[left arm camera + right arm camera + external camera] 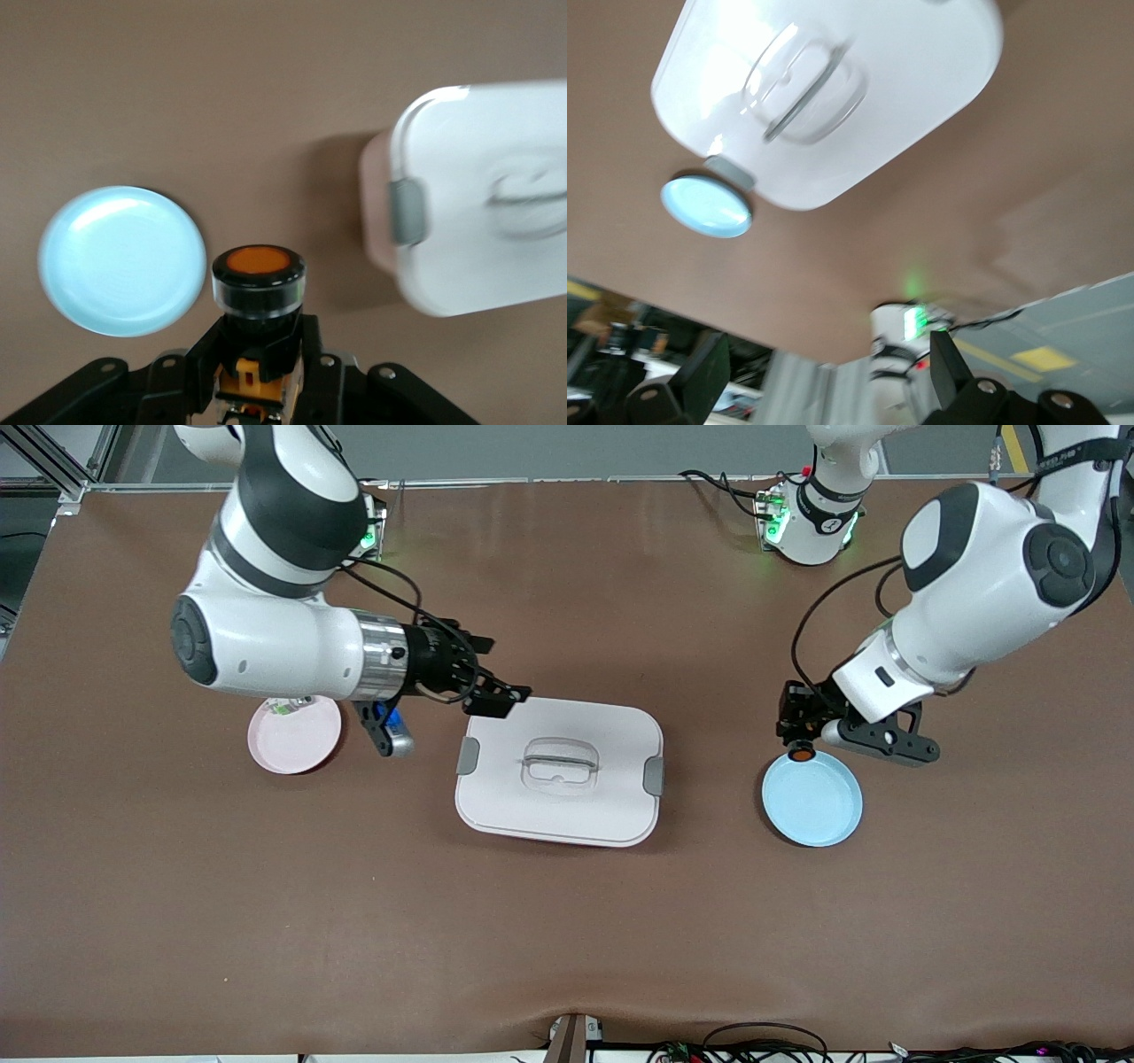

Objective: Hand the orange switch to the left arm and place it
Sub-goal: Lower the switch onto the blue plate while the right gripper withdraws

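Note:
The orange switch (802, 753), a small black cylinder with a round orange cap, hangs in my left gripper (800, 737), which is shut on it. It is over the rim of the blue plate (812, 798). In the left wrist view the orange switch (258, 268) sticks out from the left gripper (261, 343), with the blue plate (122, 259) and the box (478, 199) below. My right gripper (500, 698) is open and holds nothing, over the corner of the white box (560, 771). The right wrist view shows that gripper (824, 381) with the box (833, 88) under it.
A pink plate (295, 733) with a small green-and-silver part (288, 707) lies toward the right arm's end of the table, under the right arm. The box sits mid-table between the two plates. Cables run along the table's edge nearest the front camera.

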Available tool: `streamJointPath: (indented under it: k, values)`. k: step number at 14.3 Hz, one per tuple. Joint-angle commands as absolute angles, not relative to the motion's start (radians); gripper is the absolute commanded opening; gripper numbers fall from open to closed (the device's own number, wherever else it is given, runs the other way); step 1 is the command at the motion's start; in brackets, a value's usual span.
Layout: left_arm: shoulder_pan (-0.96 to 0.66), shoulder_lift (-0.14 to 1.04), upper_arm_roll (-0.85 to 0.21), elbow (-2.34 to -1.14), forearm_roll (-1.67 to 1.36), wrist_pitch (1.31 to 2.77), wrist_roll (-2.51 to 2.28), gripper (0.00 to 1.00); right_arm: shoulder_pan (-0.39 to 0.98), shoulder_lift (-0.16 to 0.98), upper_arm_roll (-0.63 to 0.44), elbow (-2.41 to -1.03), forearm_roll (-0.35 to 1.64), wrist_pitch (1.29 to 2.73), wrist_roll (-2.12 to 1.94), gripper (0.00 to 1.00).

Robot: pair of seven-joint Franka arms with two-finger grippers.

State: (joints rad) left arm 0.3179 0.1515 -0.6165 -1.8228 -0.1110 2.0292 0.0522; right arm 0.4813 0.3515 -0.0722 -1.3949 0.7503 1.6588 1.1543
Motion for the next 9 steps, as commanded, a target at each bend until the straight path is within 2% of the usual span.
streamJointPath:
  k: [1, 3, 5, 9]
  values:
    - [0.348, 0.205, -0.626, -1.819, 0.01, 2.013, 0.24, 0.0, 0.459, 0.272, -0.057, -1.485, 0.649, 1.625, 1.01, 1.0]
    - [0.37, 0.23, -0.624, -1.838, 0.069, 2.013, 0.389, 0.0, 0.442, 0.22, -0.057, -1.549, 0.539, 1.608, 0.88, 1.0]
    - [0.408, 0.323, -0.626, -1.839, 0.173, 2.025, 0.547, 0.0, 0.416, 0.177, -0.057, -1.601, 0.485, 1.602, 0.778, 1.0]
    - [0.411, 0.434, -0.626, -1.844, 0.311, 2.074, 0.649, 0.0, 0.309, 0.157, -0.058, -1.655, 0.434, 1.549, 0.55, 1.0]
